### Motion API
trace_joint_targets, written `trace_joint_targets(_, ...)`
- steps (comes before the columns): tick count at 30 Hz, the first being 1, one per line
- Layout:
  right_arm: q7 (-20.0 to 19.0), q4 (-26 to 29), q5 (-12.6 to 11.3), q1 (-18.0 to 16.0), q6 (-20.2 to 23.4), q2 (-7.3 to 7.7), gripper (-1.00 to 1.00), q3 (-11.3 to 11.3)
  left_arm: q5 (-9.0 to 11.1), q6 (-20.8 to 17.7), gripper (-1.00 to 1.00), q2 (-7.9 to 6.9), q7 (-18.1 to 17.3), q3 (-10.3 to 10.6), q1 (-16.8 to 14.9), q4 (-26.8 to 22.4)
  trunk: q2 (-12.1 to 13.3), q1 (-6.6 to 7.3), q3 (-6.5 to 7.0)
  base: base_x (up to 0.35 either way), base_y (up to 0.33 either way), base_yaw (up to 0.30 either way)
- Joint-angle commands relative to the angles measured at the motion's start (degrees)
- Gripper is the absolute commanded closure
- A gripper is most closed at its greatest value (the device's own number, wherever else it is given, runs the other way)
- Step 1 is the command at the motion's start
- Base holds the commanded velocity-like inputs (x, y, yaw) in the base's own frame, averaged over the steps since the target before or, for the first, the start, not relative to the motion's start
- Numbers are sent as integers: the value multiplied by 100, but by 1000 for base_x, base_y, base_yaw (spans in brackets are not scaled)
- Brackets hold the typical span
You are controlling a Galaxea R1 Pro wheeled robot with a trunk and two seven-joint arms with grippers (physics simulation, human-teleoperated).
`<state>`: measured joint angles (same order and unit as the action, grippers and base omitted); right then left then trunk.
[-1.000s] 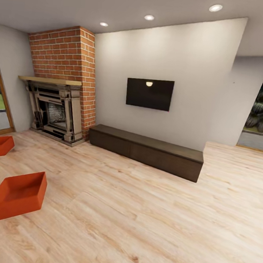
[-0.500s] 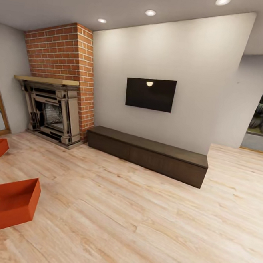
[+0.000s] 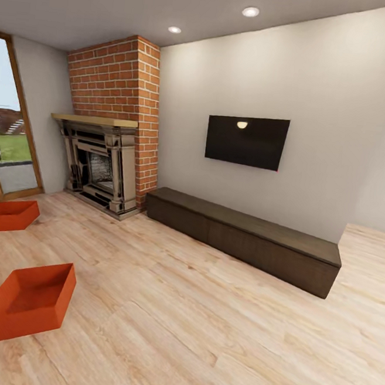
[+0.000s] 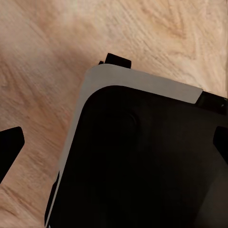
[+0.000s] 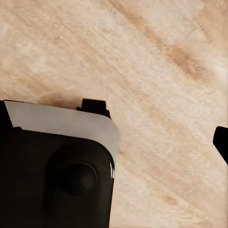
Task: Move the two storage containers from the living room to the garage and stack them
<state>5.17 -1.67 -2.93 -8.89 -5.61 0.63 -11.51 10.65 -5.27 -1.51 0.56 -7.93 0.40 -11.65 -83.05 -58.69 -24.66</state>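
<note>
Near storage container (image 3: 28, 301) on living-room wood plank floor (image 3: 202, 335) at lower left, second storage container (image 3: 9, 215) beyond near glass door (image 3: 9, 139), brick fireplace (image 3: 107, 125) behind, both pincers' state cannot be told

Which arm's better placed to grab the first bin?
Left, probably. Both storage containers, the near one and the far one, sit on the wood floor at the head view's left, the left arm's side. Still out of reach; drive closer first.

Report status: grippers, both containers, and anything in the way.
Grippers: state cannot be told from the wrist views. Near container and far container both empty on the wood floor, apart. Nothing lies between them.
</note>
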Motion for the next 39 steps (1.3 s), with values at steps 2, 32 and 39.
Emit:
trace_joint_targets(2, 10, -18, -29, -8, -31, -2, -100, -39, 60, -45, -100, 1, 6, -7, 4, -22, -3, -4, -5, 334, 0, 231)
trace_joint_targets(32, 94, -12, -4, -8, -63, -7, -100, 316, 60, -45, -100, 10, 6, -5, 4, -22, -3, -4, -5, 311, -95, 13)
trace_joint_targets(39, 98, -16, 33, -8, -64, -10, -100, 300, 60, -45, -100, 9, 6, -7, 4, -22, -3, -4, -5, 294, -153, 0)
